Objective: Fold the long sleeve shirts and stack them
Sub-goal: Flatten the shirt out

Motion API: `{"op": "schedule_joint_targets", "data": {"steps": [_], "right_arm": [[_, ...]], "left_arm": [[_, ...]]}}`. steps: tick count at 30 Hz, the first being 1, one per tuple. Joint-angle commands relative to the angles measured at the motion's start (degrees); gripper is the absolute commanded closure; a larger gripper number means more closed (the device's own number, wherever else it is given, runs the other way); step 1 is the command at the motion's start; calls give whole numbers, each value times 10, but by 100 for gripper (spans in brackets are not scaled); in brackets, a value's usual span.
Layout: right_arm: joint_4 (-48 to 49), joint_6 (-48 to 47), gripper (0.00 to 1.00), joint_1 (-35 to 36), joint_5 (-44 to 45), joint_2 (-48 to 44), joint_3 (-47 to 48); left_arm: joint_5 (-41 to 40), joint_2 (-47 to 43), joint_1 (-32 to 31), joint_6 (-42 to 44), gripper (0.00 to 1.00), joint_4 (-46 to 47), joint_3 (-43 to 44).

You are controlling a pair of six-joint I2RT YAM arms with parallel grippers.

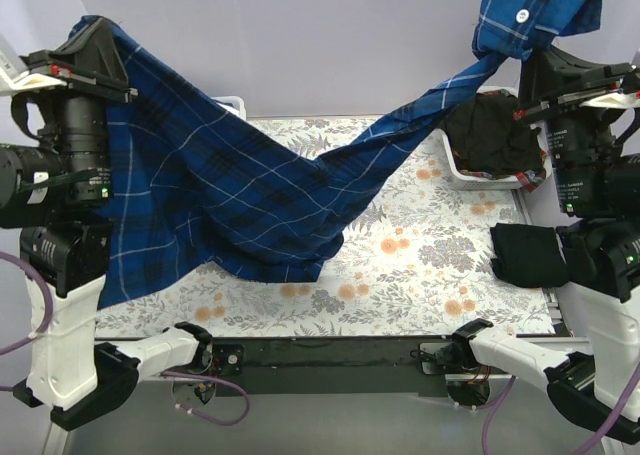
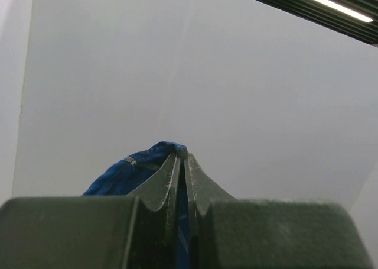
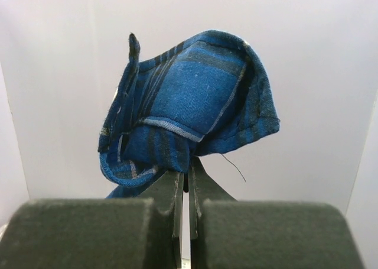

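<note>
The royal-blue plaid shirt (image 1: pixel 220 185) hangs stretched in the air between both raised arms, and its lower folds sag onto the floral table (image 1: pixel 420 245). My left gripper (image 1: pixel 98 37) is shut on one end at the upper left; in the left wrist view blue cloth (image 2: pixel 133 165) is pinched between the fingertips (image 2: pixel 183 155). My right gripper (image 1: pixel 535 55) is shut on the other end at the upper right, with a bunched blue cuff (image 3: pixel 189 103) sticking out above the fingertips (image 3: pixel 188 165). A folded black shirt (image 1: pixel 528 255) lies on the table's right side.
A white lattice basket (image 1: pixel 468 178) at the back right holds dark cloth (image 1: pixel 492 135). The rim of a second white basket (image 1: pixel 230 102) shows behind the plaid shirt at the back left. Both arm bases stand along the near edge.
</note>
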Motion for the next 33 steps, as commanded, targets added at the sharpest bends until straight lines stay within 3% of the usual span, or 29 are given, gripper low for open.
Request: {"op": "schedule_joint_targets", "data": {"steps": [1,5,9,20,24,33], "right_arm": [[129,-29,99,-2,-30,-5,36],[178,-45,99,-2,-57,-1,72],[222,-55,99,-2,-95,-2,107],[318,-61,99,-2,-158,-48,89],[335,-75,99,-2,-151,-2,109],[334,-122,99,-2,-20,179,117]], "left_arm": [[112,18,2,1,100,11,39],[195,14,2,-5,100,12,41],[226,-7,2,-7,100,15,18],[146,-91,2,-14,100,-3,-125],[122,-103,2,-28,100,-10,-228],[23,-118,2,-114,100,34,-502]]}}
